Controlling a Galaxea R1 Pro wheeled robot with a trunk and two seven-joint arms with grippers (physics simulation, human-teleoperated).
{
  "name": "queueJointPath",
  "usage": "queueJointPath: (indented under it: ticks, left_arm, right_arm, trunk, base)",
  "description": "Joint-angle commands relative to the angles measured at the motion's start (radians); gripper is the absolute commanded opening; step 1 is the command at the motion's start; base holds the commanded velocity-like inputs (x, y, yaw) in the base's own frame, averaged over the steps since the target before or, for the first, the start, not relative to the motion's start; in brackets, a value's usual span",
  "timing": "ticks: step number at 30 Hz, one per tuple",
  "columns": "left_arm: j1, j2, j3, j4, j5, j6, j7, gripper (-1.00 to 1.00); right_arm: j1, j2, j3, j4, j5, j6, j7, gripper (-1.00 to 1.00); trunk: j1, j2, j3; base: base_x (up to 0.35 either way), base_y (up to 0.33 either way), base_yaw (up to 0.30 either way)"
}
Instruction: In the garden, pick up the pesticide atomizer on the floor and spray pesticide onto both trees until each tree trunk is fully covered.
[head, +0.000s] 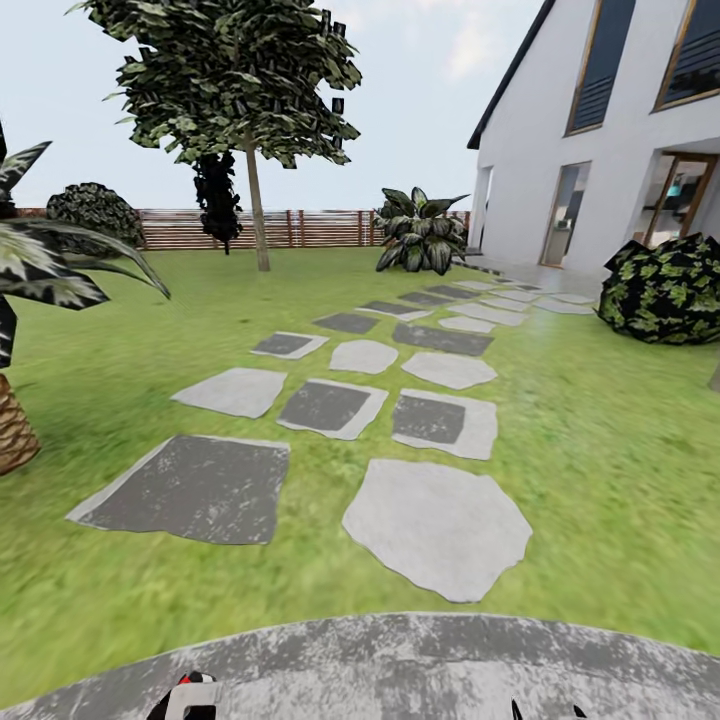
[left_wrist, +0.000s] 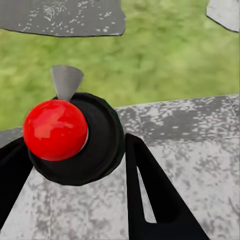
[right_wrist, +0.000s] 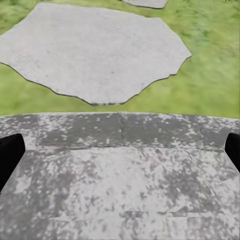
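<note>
My left gripper (left_wrist: 72, 145) is shut on the pesticide atomizer (left_wrist: 75, 142), a black round body with a glossy red ball on top and a grey cone nozzle (left_wrist: 66, 81). Its black fingers (left_wrist: 150, 195) press both sides of the body. A bit of this hand and the red top (head: 193, 692) peeks in at the head view's bottom edge. My right gripper (right_wrist: 121, 152) is open and holds nothing. One tall tree (head: 235, 75) stands at the back left of the lawn (head: 600, 450), its straight grey-tan trunk (head: 258, 215) bare. No white specks show on it.
Grey stone slabs (head: 435, 525) run from just ahead toward the white house (head: 600, 150) at right. A palm-like plant (head: 15, 425) stands close at left, a dark bush (head: 665, 290) at right, and a striped plant (head: 420, 235) by the slat fence (head: 320, 228). A mottled grey surface (head: 400, 660) lies under both grippers.
</note>
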Motion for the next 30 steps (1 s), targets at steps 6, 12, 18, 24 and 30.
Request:
queueJointPath:
  ticks: [6, 12, 18, 24, 30]
  left_arm:
    - [0.000, 0.000, 0.000, -0.001, 0.000, 0.000, 0.000, -1.00]
    - [0.000, 0.000, 0.000, -0.001, 0.000, 0.000, -0.001, -1.00]
    - [0.000, 0.000, 0.000, -0.001, 0.000, 0.000, -0.001, -1.00]
    - [0.000, 0.000, 0.000, -0.001, 0.000, 0.000, -0.001, -1.00]
    - [0.000, 0.000, 0.000, -0.001, 0.000, 0.000, -0.001, -1.00]
  right_arm:
    - [0.000, 0.000, 0.000, 0.000, 0.000, 0.000, 0.000, 1.00]
    - [0.000, 0.000, 0.000, 0.000, 0.000, 0.000, 0.000, 1.00]
    - [0.000, 0.000, 0.000, 0.000, 0.000, 0.000, 0.000, 1.00]
    - [0.000, 0.000, 0.000, 0.000, 0.000, 0.000, 0.000, 1.00]
    - [0.000, 0.000, 0.000, 0.001, 0.000, 0.000, 0.000, 1.00]
  trunk:
    - [0.000, 0.000, 0.000]
    - [0.000, 0.000, 0.000]
    - [0.000, 0.000, 0.000]
    - [0.000, 0.000, 0.000]
    - [0.000, 0.000, 0.000]
  base:
    - [0.340, 0.000, 0.000]
    - [0.340, 0.000, 0.000]
    - [0.340, 0.000, 0.000]
    - [0.340, 0.000, 0.000]
    - [0.340, 0.000, 0.000]
